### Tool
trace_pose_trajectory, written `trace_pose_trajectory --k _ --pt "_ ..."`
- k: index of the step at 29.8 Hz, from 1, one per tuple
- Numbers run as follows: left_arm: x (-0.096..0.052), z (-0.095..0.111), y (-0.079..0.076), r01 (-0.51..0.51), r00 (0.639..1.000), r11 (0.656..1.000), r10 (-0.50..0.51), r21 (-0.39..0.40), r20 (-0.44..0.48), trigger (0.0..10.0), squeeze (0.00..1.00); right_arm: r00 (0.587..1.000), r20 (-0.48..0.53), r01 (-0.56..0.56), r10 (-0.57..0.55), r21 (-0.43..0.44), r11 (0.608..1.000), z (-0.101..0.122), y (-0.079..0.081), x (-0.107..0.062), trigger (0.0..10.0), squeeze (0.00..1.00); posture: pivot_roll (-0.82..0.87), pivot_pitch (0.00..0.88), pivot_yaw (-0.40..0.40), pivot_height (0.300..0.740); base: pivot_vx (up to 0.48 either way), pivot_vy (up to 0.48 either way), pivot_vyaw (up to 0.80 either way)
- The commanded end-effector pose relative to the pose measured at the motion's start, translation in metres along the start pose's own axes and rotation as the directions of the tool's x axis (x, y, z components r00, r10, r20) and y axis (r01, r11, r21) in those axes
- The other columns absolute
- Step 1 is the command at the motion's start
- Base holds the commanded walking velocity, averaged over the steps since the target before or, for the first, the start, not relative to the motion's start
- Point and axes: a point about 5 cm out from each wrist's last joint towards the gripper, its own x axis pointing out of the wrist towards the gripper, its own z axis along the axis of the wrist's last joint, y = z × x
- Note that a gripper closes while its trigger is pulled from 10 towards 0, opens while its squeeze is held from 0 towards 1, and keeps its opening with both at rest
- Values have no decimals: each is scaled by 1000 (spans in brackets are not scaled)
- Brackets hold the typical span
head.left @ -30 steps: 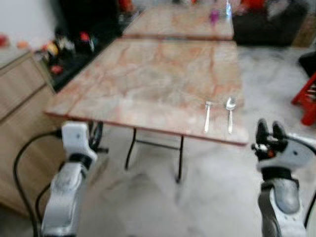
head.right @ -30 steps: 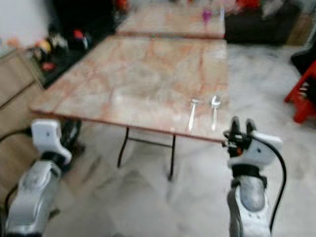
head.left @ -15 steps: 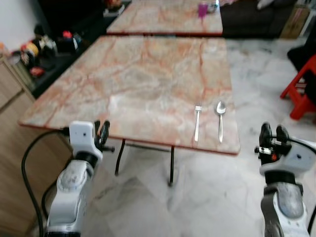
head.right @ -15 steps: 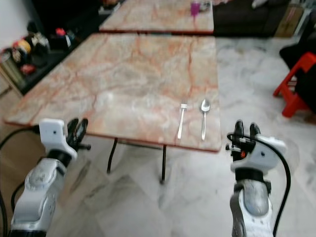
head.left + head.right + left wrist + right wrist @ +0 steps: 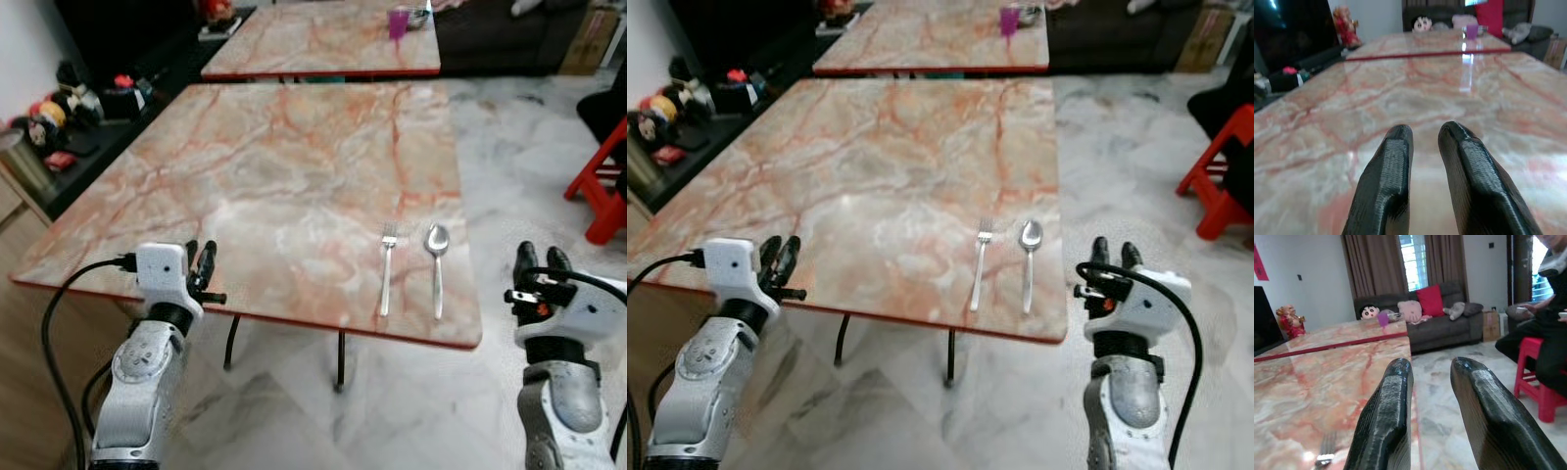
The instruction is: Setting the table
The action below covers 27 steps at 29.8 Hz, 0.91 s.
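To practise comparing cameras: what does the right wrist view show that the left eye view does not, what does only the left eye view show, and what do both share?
Right wrist view alone: a dark sofa with a red cushion, curtains, and a seated person. Left eye view alone: the left gripper by the table's near edge and the spoon. Shared: the marble table, the fork, the purple cup, the right gripper and the red stool.

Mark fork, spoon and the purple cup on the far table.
fork (image 5: 386, 274): left eye view, middle of the handle.
spoon (image 5: 436, 270): left eye view, upper handle just below the bowl.
purple cup (image 5: 398, 22): left eye view, side wall of the cup.
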Motion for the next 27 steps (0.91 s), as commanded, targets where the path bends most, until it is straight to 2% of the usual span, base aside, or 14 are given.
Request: trace_pose_trajectory --k 1,9,10,11,12,13,27 --pt "-3 -2 9 -27 1000 999 27 23 -12 10000 0 1000 1 -19 18 13 1000 1 6 -1 10000 0 45 74 47 740 0 0 0" --pt "-3 -2 8 -20 1000 1000 20 24 -12 10000 0 1000 -1 -15 15 17 1000 0 5 -2 10000 0 40 76 50 740 0 0 0" --pt "-3 -2 7 -17 1000 1000 18 24 -13 10000 0 1000 -1 -16 16 23 1000 0 5 -2 10000 255 41 75 50 740 0 0 0" --pt "-3 -2 7 -16 1000 1000 17 24 -13 10000 0 1000 2 -12 12 28 1000 0 4 -2 10000 906 43 76 47 740 0 0 0" --pt "-3 -2 7 -16 1000 1000 17 24 -13 10000 0 1000 2 -12 12 28 1000 0 4 -2 10000 906 43 76 47 740 0 0 0" --pt "-3 -2 6 -15 1000 1000 15 24 -14 10000 0 1000 4 -8 8 31 999 0 4 -2 10000 1000 43 76 47 740 0 0 0" --pt "-3 -3 6 -7 1000 1000 8 26 -18 10000 0 1000 4 -4 4 27 1000 1 2 -2 10000 1000 42 77 47 740 0 0 0"
